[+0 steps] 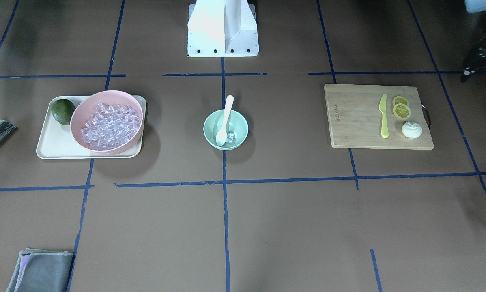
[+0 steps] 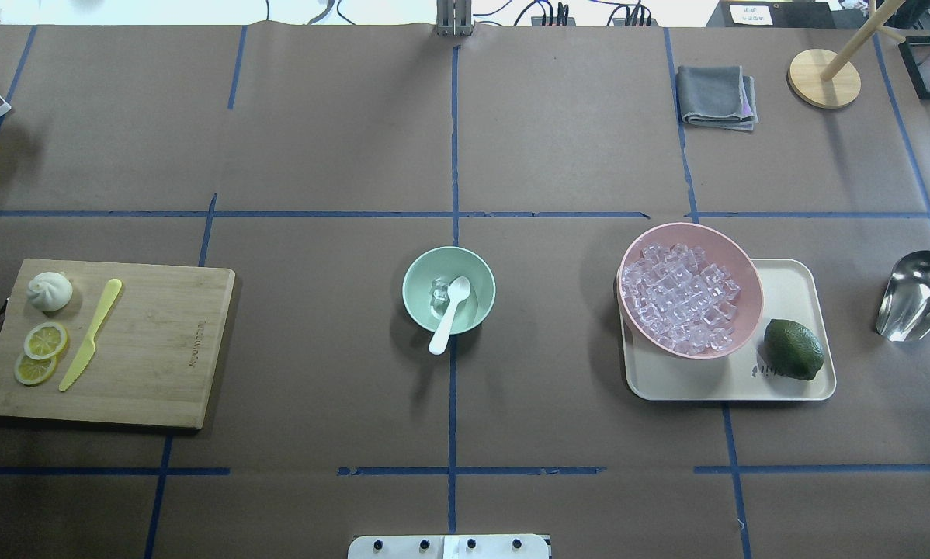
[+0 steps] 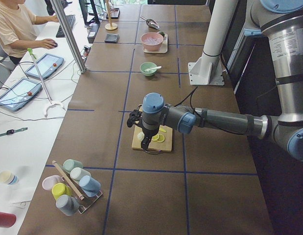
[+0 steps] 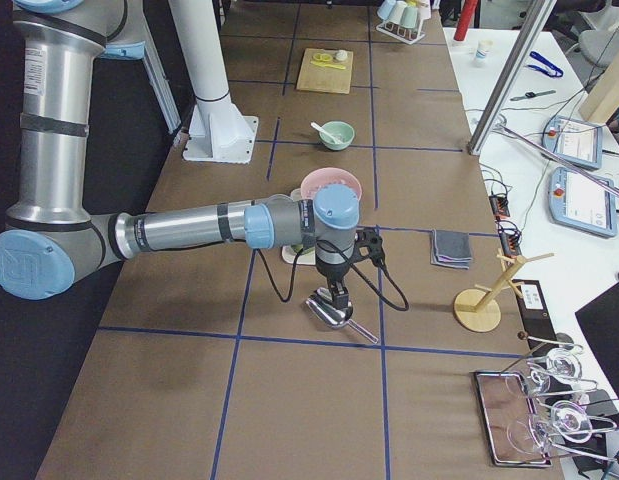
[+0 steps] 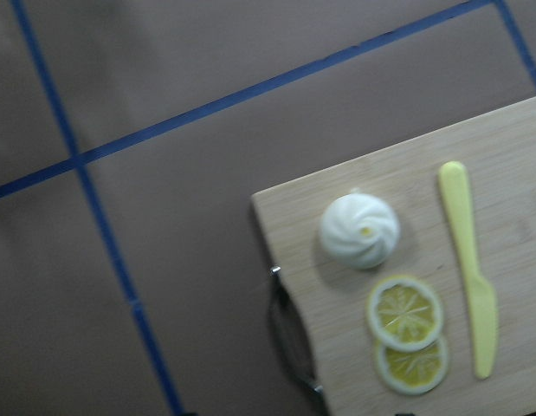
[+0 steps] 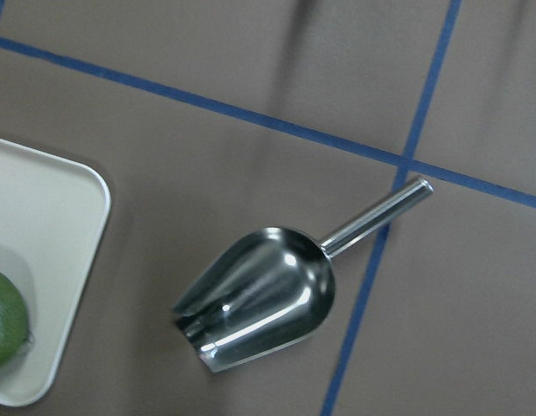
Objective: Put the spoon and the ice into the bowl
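The mint-green bowl (image 1: 237,121) (image 2: 480,299) stands at the table's centre. The white spoon (image 1: 225,119) (image 2: 449,314) lies in it, scoop down and handle over the rim towards the robot. A few clear ice cubes (image 1: 231,139) (image 2: 438,293) lie in the bowl beside the scoop. More ice (image 2: 682,299) fills the pink bowl (image 1: 80,111). My left gripper (image 3: 145,142) hangs over the cutting board and shows in the exterior left view and the front view. My right gripper (image 4: 336,293) hangs above the steel scoop and shows only in the exterior right view. Both are open.
A wooden cutting board (image 2: 154,365) on the robot's left holds a yellow-green knife (image 2: 91,334), lemon slices (image 2: 42,353) and a white bun (image 2: 50,291). A cream tray (image 2: 713,384) holds the pink bowl and an avocado (image 2: 793,349). A steel scoop (image 2: 919,291), grey cloth (image 2: 717,95) and wooden stand (image 2: 824,78) lie right.
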You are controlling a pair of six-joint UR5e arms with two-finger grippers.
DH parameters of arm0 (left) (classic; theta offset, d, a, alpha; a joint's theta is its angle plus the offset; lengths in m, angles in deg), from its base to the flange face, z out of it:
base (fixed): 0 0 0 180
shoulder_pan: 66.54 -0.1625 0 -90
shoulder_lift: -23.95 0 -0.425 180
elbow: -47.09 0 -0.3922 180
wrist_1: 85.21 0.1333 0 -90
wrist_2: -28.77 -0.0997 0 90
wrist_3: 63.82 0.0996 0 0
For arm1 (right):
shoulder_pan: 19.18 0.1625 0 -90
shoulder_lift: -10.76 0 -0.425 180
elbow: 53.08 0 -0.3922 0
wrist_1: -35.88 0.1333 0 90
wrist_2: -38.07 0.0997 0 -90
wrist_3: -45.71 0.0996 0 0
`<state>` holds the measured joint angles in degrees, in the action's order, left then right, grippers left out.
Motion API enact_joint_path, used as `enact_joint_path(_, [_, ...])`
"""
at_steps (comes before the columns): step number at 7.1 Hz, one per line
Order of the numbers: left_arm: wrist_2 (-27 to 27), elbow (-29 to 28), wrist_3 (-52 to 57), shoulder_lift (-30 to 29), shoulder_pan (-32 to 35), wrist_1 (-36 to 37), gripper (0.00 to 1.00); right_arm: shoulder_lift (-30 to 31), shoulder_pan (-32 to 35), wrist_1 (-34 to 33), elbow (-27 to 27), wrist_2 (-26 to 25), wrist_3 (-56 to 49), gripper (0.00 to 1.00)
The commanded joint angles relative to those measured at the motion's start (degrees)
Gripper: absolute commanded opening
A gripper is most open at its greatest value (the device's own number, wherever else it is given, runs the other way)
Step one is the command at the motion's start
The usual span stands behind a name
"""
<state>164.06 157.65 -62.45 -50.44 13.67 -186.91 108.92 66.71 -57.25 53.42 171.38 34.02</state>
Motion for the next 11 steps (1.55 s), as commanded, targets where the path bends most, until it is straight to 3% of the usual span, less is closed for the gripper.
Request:
enact_joint_path(1, [1.38, -0.25, 2.49, -0.66, 2.67, 6.85, 0.86, 0.37, 1.38, -0.91, -3.14, -0.69, -5.44, 0.99])
enact_joint_path(4, [1.12, -1.21, -2.56, -3.37, 2.59, 8.98, 0.93, 0.37, 1.73, -1.08, -3.67, -0.69, -6.41, 0.99])
enact_joint_path(7, [1.38, -5.08, -4.63, -3.91, 2.41, 8.10, 0.93, 0.46, 3.22, -1.78, -4.90, -0.51, -9.30, 0.99])
enact_joint_path(8, [1.29, -5.34, -4.89, -4.78, 2.41, 8.88, 0.99, 0.37, 4.27, -2.83, -4.82, -0.43, -10.01, 0.99])
enact_joint_path(11, [1.20, -8.95, -10.56, -9.61, 2.41, 8.54, 0.99, 0.81, 4.55, -3.02, -4.82, -0.51, -10.11, 0.99])
